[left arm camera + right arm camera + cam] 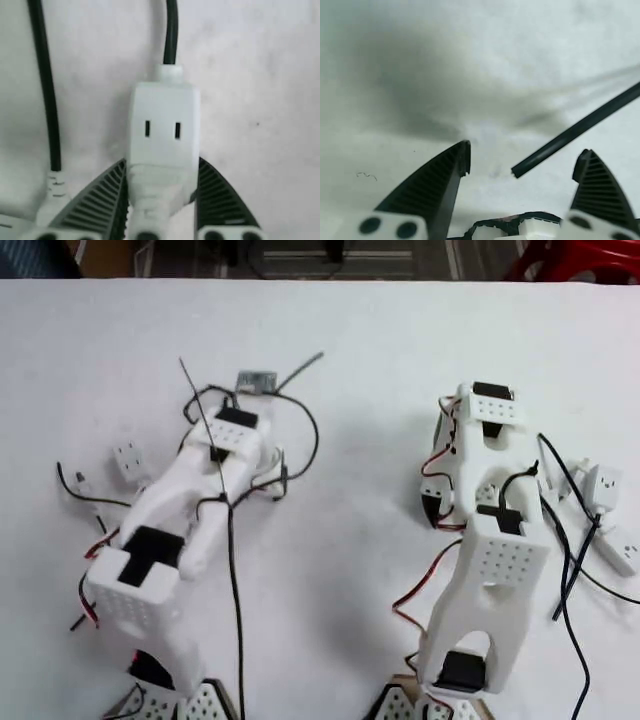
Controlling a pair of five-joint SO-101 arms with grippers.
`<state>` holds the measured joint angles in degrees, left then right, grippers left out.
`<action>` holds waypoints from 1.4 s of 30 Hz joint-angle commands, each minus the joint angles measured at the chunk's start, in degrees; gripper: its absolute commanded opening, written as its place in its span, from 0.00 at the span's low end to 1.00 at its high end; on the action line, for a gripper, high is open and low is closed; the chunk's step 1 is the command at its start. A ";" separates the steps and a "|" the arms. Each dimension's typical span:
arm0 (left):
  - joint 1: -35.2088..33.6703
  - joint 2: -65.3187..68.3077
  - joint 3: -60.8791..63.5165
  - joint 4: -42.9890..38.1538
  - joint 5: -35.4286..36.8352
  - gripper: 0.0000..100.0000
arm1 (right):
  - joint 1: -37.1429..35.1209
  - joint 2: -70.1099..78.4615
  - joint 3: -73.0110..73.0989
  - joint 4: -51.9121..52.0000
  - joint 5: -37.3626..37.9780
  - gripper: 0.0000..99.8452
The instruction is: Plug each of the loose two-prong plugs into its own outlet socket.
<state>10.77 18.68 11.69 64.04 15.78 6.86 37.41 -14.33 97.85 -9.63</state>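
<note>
In the left wrist view a white outlet socket with two slots lies on the table, a black cord leaving its far end. My left gripper is shut on the socket's near end, one black finger on each side. A white moulded piece joins the socket between the fingers. My right gripper stands open just above the bare table, with the cut end of a black cable lying between its fingertips. From above, the left gripper and right gripper are far apart.
A loose white socket block lies left of the left arm. Two white plug or socket pieces on black cords sit at the right edge. A small grey part lies behind the left arm. Thin black wires trail between the arms.
</note>
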 commanded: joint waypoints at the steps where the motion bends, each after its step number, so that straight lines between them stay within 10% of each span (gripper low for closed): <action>1: -0.92 -0.04 -10.90 -2.02 0.35 0.02 | 0.57 0.75 -0.44 0.04 0.26 0.33; 14: -2.51 16.57 -32.97 -21.27 -14.07 0.03 | 0.31 3.30 -0.70 -2.59 -0.09 0.33; 27: -5.67 60.00 -108.04 13.63 -10.55 0.28 | 0.40 4.97 -0.70 -6.64 -0.26 0.33; 42: -19.30 46.02 -107.52 31.91 -8.09 0.36 | 0.31 4.97 -0.70 -7.34 0.00 0.33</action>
<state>-3.30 73.63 -92.84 90.86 7.16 6.68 41.89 -14.42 93.89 -9.54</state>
